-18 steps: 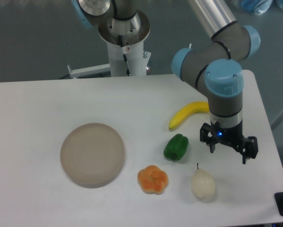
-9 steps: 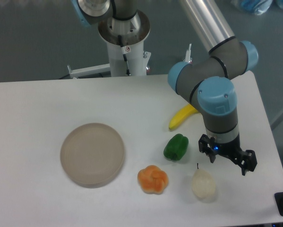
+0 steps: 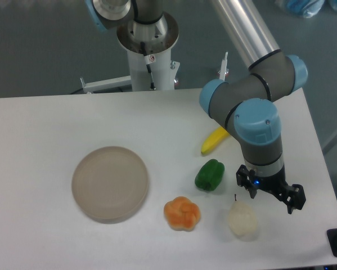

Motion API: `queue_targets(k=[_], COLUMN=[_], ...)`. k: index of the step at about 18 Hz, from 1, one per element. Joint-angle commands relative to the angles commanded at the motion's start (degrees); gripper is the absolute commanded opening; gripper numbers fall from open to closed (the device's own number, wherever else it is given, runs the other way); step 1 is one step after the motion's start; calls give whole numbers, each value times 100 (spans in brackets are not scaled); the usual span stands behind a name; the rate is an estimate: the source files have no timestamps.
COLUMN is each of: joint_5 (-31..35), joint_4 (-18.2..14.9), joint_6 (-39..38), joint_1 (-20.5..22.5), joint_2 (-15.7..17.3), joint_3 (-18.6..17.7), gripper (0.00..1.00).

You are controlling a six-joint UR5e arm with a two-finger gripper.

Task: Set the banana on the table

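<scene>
Banana [image 3: 214, 140] is only partly visible: its yellow tip lies on the table [image 3: 39, 135] toward the right edge, and the rest of it is covered by the grey wrist of the arm [image 3: 252, 90]. How long it goes under the arm cannot be seen. The gripper [image 3: 269, 192] hangs nearer the front right corner, just beside the pale pear [image 3: 242, 219]. Its two dark fingers stand apart and nothing is between them. From this angle it is hard to tell whether the gripper is above the pear or a little behind it, but it does not touch the pear. A small blue light shows on the gripper body.

The round beige plate [image 3: 109, 183] lies on the left half of the worktop and it holds nothing. The green pepper [image 3: 209, 175] is near the banana tip, toward the front edge, and the orange fruit [image 3: 182, 213] is between the plate and the pear, close to the front edge.
</scene>
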Motion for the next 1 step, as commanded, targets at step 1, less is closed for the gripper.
queue_targets(k=[1], joint_5=[-9], joint_4=[0], joint_6=[0], joint_1=[0], joint_2=[0], joint_3=[-9], gripper=[100])
